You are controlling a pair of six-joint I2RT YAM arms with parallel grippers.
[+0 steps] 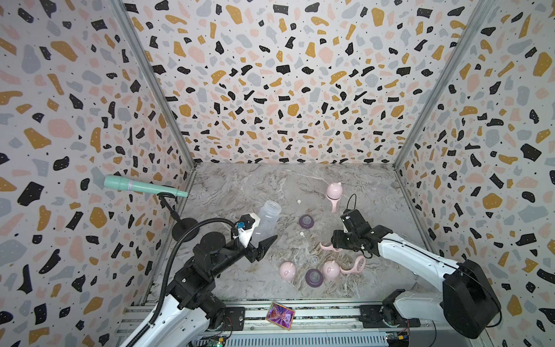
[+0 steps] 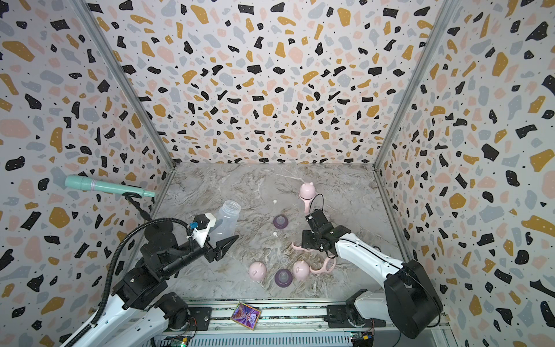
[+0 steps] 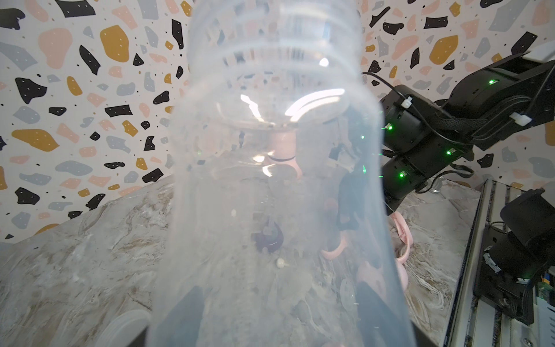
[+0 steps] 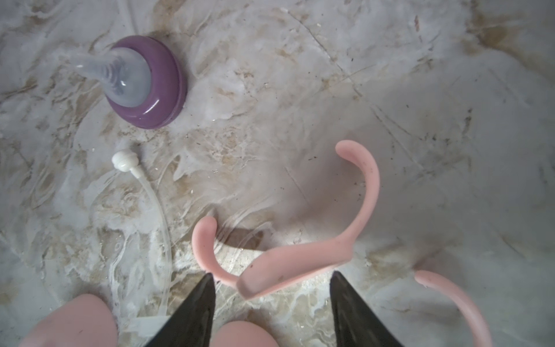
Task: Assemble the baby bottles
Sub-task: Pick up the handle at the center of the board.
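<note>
Your left gripper (image 3: 277,294) is clamped on the base of the clear plastic bottle (image 1: 268,219), holding it tilted above the marble tabletop (image 1: 240,186). Your right gripper (image 4: 271,278) is low over the table. Its jaws are spread either side of the pink two-handled collar (image 4: 300,261), with a gap showing at one finger. Crowding that spot are a second pink collar (image 4: 450,300), a pink eared dome cap (image 1: 330,269) just beside it, a white-tipped clear straw (image 4: 123,159) and a purple teat ring (image 4: 150,90) farther off.

A teat ring (image 1: 306,221) lies right of the bottle (image 1: 268,220), before the rear cap (image 1: 334,190) and behind a second ring (image 1: 314,277)
</note>
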